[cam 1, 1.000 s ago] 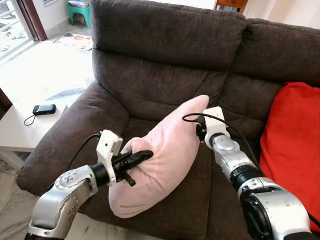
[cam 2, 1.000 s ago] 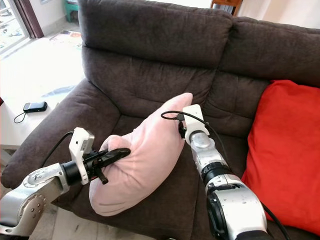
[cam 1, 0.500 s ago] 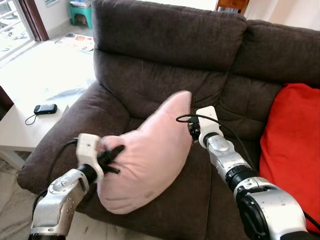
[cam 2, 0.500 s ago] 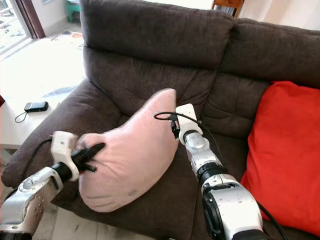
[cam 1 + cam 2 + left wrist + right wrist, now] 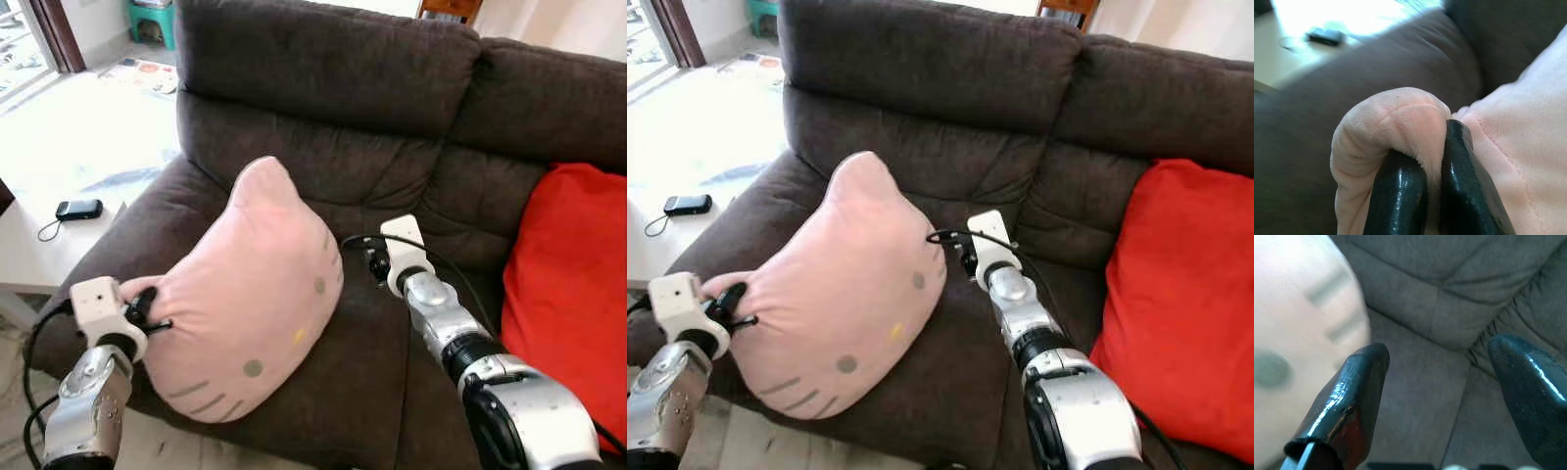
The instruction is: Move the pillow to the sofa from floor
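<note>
The pink pillow (image 5: 245,304) now sits on the brown sofa (image 5: 323,108), left of centre in the head views, leaning on the seat by the left armrest with its cat face turned toward the camera — the carry looks essentially finished. What seems left is the release: the left gripper (image 5: 1425,191) is clamped on a fold of the pillow's edge at lower left. The right gripper (image 5: 1442,391) hangs over the seat at frame centre, fingers spread and holding nothing, just beside the pillow. Against the picture half a second ago, the pillow has swung round from edge-on to face-on and dropped back, the right gripper has let go, and the left arm has pulled toward the lower left corner. A red cushion (image 5: 568,294) fills the right edge.
</note>
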